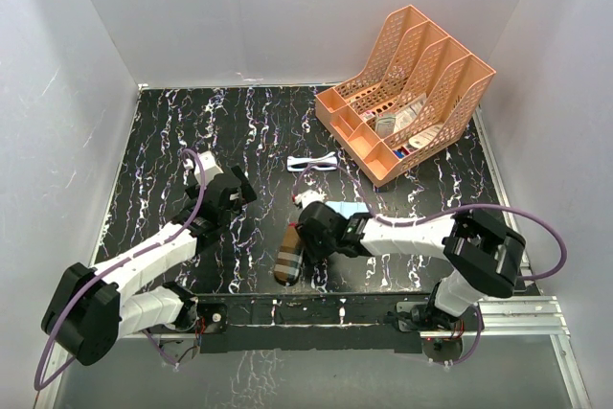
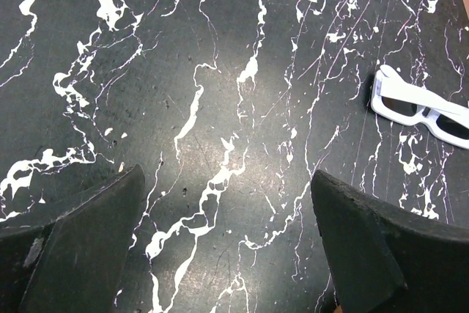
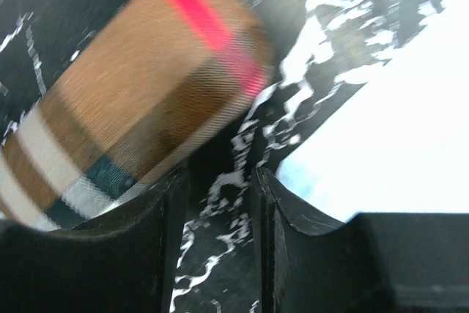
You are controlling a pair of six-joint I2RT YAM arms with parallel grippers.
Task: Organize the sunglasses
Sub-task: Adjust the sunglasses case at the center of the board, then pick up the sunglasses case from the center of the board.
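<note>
The sunglasses (image 1: 313, 163), with a thin white frame and bluish lenses, lie on the black marbled table left of the orange organizer. They also show in the left wrist view (image 2: 418, 108) at the upper right. My left gripper (image 1: 241, 189) (image 2: 227, 181) is wide open and empty, over bare table well left of the sunglasses. My right gripper (image 1: 306, 239) (image 3: 218, 174) is low beside the brown plaid case (image 1: 290, 254) (image 3: 132, 100). Its jaws stand a narrow gap apart with only table between them. The case lies just left of its left finger (image 3: 157, 225).
A light blue cloth (image 1: 352, 209) (image 3: 381, 137) lies partly under the right arm, right of the gripper. An orange slotted file organizer (image 1: 412, 83) with small items stands at the back right. White walls enclose the table.
</note>
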